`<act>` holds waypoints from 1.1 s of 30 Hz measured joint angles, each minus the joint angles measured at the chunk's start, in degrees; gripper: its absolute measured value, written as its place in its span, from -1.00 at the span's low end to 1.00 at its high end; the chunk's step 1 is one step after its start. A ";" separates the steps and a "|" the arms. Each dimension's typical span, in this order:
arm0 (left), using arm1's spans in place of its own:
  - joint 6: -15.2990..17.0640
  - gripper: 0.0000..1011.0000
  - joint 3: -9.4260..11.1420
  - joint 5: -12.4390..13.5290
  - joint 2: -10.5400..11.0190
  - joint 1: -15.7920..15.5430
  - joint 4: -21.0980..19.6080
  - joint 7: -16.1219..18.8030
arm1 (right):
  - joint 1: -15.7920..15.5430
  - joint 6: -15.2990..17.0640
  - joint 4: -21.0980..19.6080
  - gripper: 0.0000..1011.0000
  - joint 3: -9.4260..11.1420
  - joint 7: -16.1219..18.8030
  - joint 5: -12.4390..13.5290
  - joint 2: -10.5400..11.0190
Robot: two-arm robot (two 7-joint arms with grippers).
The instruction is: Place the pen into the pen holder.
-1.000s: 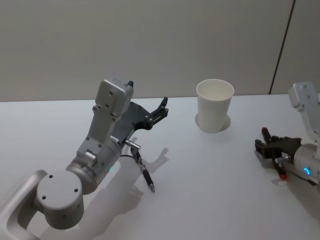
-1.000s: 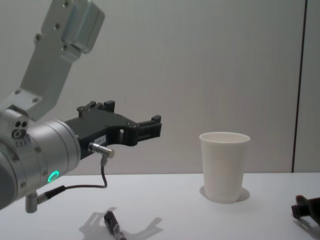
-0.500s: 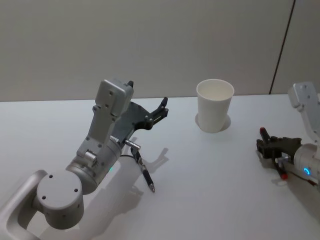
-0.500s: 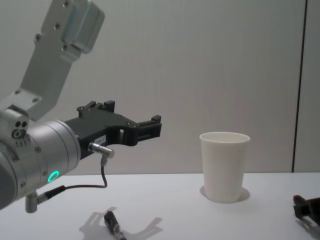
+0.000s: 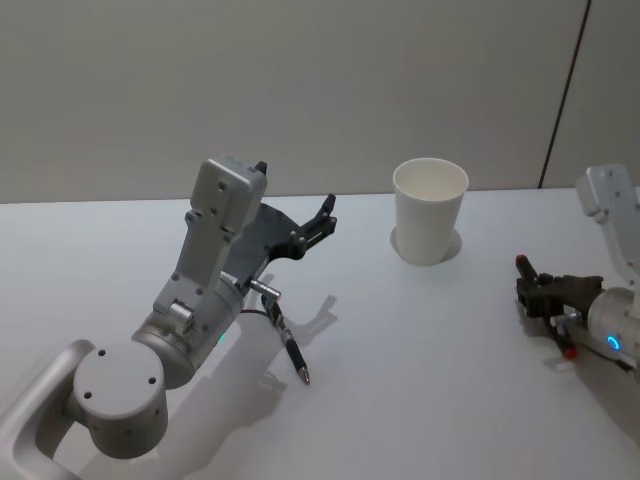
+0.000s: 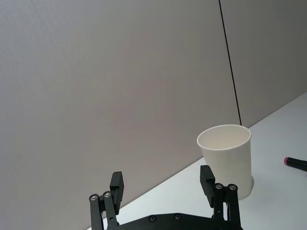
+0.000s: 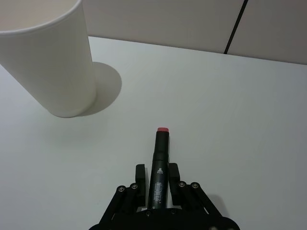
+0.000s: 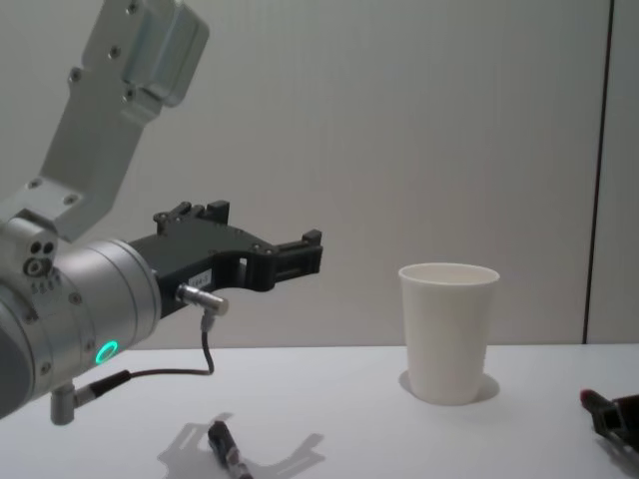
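Pen (image 7: pixel 160 152): dark barrel, red end, one item, gripped lengthwise between the fingers of your right gripper (image 7: pixel 157 169), which were drawn in tight against the barrel; the red end stuck out past the fingertips. You had that gripper low over the right side of the table (image 5: pixel 420 370); whether the pen touched the surface could not be told. Pen holder (image 5: pixel 430 222): white paper cup, upright, mouth open, standing near the table's far edge, ahead of the held pen and to its left, well apart from it. Second pen (image 5: pixel 291 347): dark with a silver tip, lying flat on the table just beside your left arm, untouched. Left gripper (image 6: pixel 162 181): raised above the table, fingers spread wide with nothing between them, aimed toward the cup and well short of it.
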 joint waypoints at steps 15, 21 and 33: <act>0.00 0.98 0.00 0.00 0.00 0.00 0.00 0.00 | 0.00 0.00 -0.02 -0.61 0.00 -0.01 -0.01 0.00; 0.00 0.98 0.00 0.00 0.00 0.00 0.00 0.00 | 0.00 0.00 -0.02 -0.63 0.01 -0.01 -0.01 0.00; 0.00 0.98 0.00 0.00 0.00 0.00 0.00 0.00 | 0.00 0.00 -0.02 -0.64 0.00 0.01 0.00 0.00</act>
